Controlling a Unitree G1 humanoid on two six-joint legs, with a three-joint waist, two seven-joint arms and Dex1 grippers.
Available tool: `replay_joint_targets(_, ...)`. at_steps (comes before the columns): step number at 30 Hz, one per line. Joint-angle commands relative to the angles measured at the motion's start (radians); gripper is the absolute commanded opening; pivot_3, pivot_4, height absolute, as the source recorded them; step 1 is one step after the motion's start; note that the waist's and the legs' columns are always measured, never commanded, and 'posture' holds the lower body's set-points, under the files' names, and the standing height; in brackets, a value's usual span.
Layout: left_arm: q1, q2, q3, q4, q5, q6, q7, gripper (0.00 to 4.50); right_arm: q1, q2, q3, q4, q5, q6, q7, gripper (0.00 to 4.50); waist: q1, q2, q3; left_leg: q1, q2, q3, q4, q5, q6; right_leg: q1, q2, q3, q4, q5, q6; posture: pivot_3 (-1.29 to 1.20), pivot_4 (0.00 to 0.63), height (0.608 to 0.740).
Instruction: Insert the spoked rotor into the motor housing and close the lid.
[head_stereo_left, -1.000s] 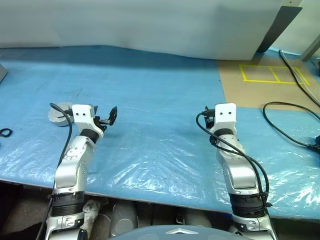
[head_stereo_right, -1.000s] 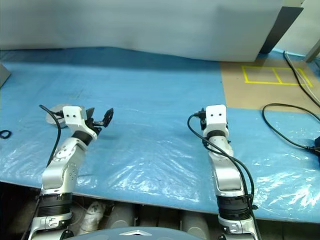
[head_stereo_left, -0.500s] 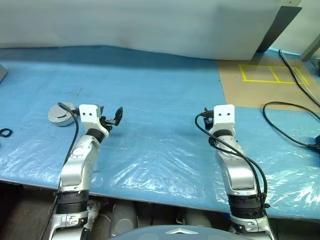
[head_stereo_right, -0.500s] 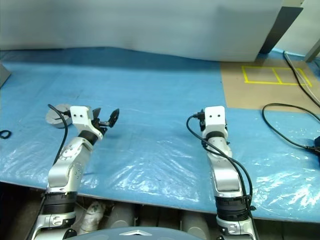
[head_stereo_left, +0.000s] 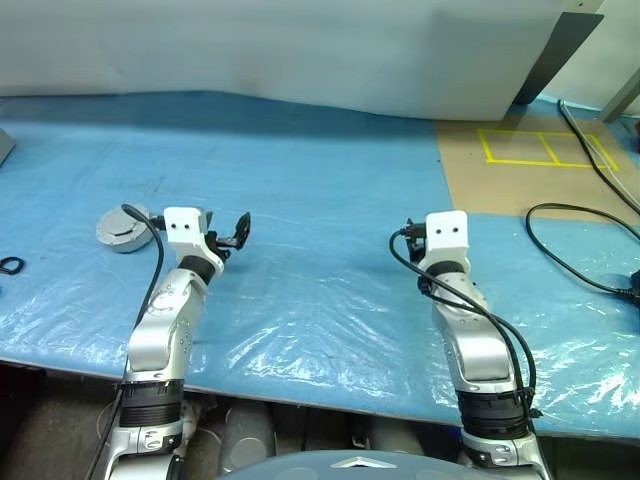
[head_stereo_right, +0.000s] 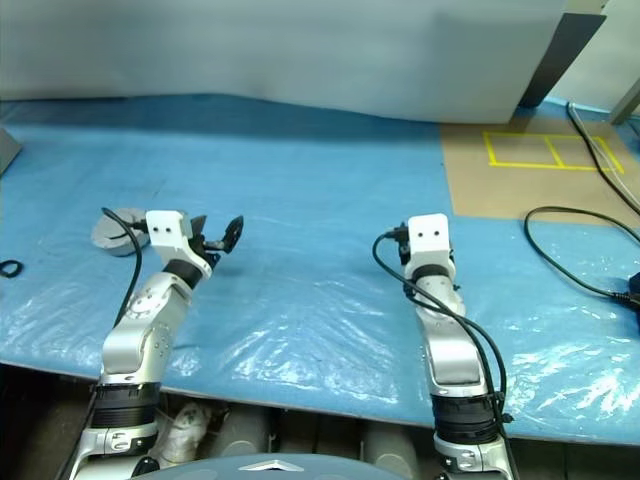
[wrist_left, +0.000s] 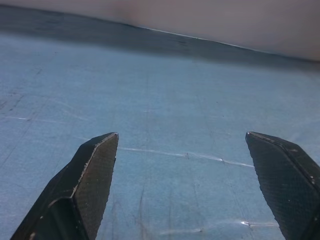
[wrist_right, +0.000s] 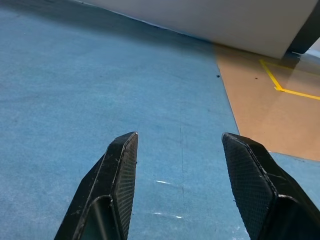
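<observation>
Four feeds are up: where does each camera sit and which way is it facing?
Left eye, right eye: head, looking down over the blue plastic-covered table; both arms, left gripper, open beside gray lid.
Left wrist: on the left arm, along its open black fingers over blue sheet.
Right wrist: along its parted fingers toward the brown board.
Shared: the eyes also show that board.

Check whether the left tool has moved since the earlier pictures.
Yes. The left tool has shifted rightward, away from the closed motor housing on the blue sheet.
</observation>
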Motion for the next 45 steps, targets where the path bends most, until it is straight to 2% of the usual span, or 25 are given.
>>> replay_joint_targets(1, -0.008, 0.007, 0.001, -0.058, -0.001, 0.011, 0.004, 4.27, 0.007, 0.002, -0.007, -0.06, -0.014, 0.003, -0.003, 2.83, 0.0, 0.0, 0.0, 0.0, 0.0, 0.0, 0.0, 0.0, 0.0, 0.0, 0.0, 0.0, 0.0, 0.0, 0.0, 0.0, 0.15, 0.74)
replay_joint_targets(25, 0.011, 0.001, -0.017, -0.04, 0.011, 0.001, -0.013, 4.27, 0.045, 0.007, -0.012, -0.111, -0.023, 0.045, 0.007, 2.83, 0.0, 0.0, 0.0, 0.0, 0.0, 0.0, 0.001, 0.0, 0.0, 0.0, 0.0, 0.0, 0.0, 0.0, 0.0, 0.0, 0.15, 0.74)
replay_joint_targets(45, 0.016, 0.018, 0.021, 0.289, 0.019, -0.273, -0.139, 4.27, 0.044, 0.007, -0.012, -0.109, -0.025, 0.055, 0.013, 2.83, 0.0, 0.0, 0.0, 0.002, 0.0, 0.0, 0.0, 0.0, 0.0, 0.001, 0.0, 0.001, 0.0, 0.0, 0.0, 0.0, 0.15, 0.74)
